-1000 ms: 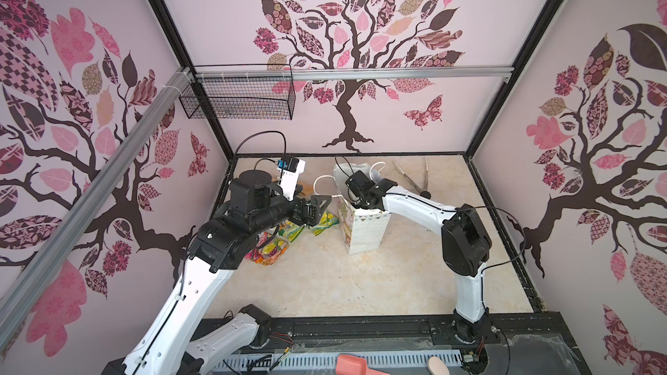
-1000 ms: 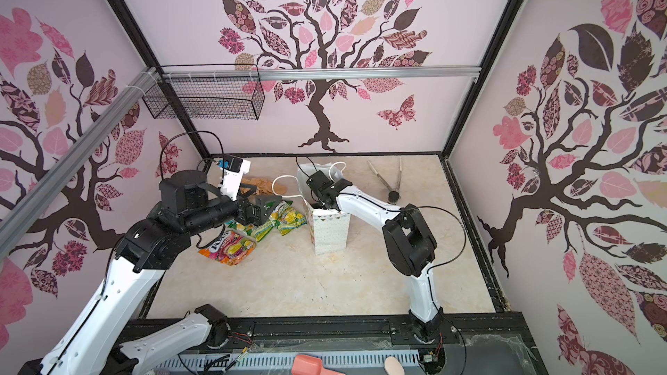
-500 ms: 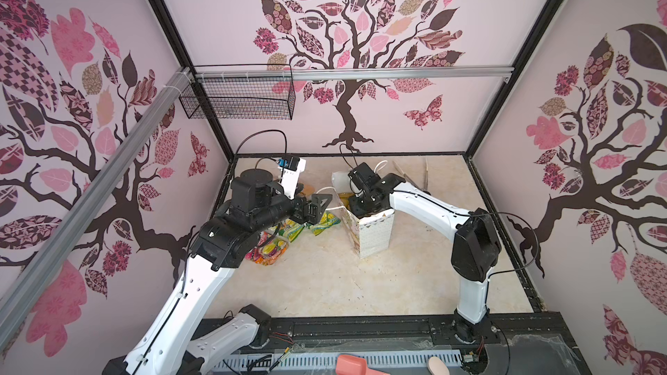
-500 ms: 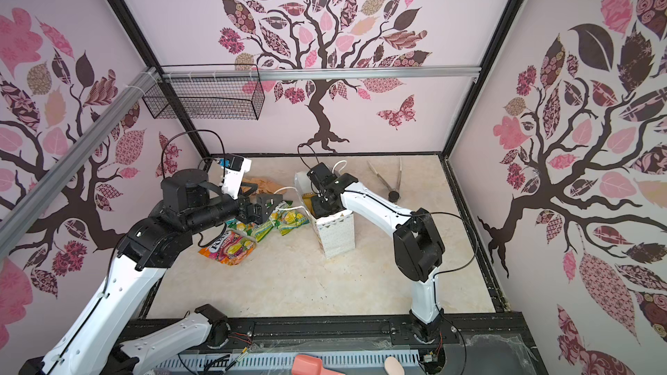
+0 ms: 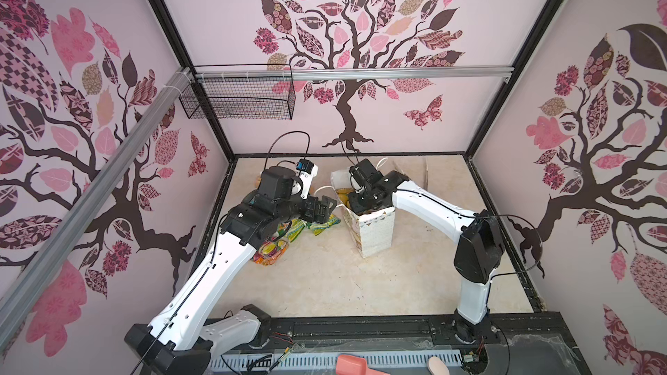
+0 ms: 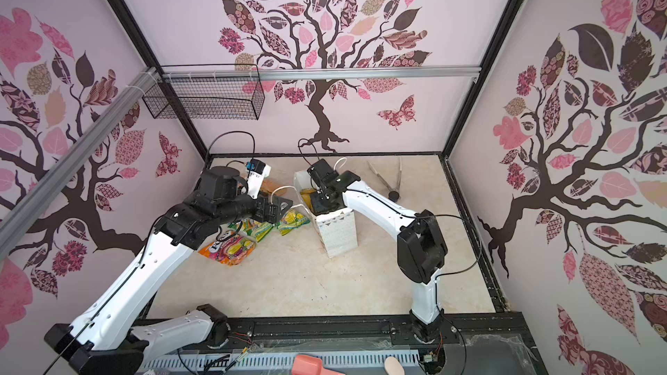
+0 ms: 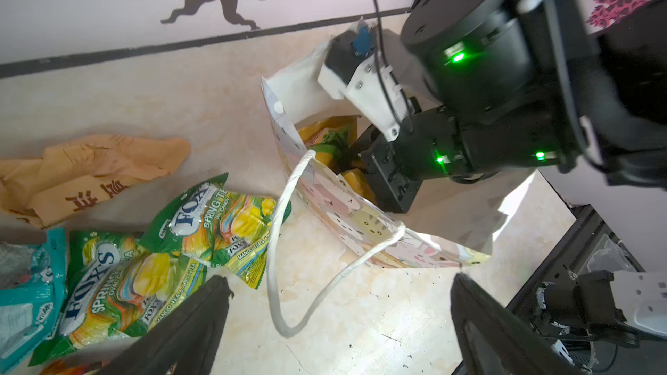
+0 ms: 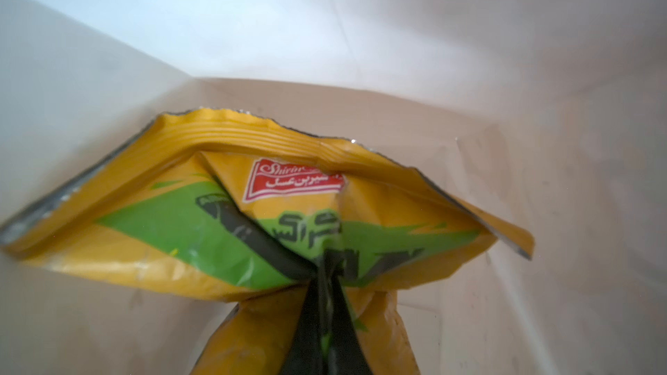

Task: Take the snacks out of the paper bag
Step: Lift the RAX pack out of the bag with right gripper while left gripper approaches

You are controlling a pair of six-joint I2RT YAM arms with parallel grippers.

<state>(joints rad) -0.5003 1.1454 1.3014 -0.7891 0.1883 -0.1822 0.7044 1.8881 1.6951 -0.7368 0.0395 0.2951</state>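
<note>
Now, on the bench [image 5: 325, 283], the bag [image 5: 377, 236] stands with several snacks [image 6: 252, 229] loose beside it. Inside it, the right tool [image 8: 321, 294] pinches a yellow packet [image 8: 274, 218]. The left tool [image 7: 337, 283] hangs wide open, empty. Next, likely: lift the packet clear without tipping the bag.

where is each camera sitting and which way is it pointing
Top views: high at the front, facing down and back over the table; show left arm, open left gripper, right arm, right gripper in the bag.
Left wrist: on the left arm, facing past loose snacks to the bag; shows its own fingers and the right arm.
Right wrist: at the bag mouth, facing down inside; shows its fingers pinching a yellow packet.
Shared: both wrist views show that packet.
</note>
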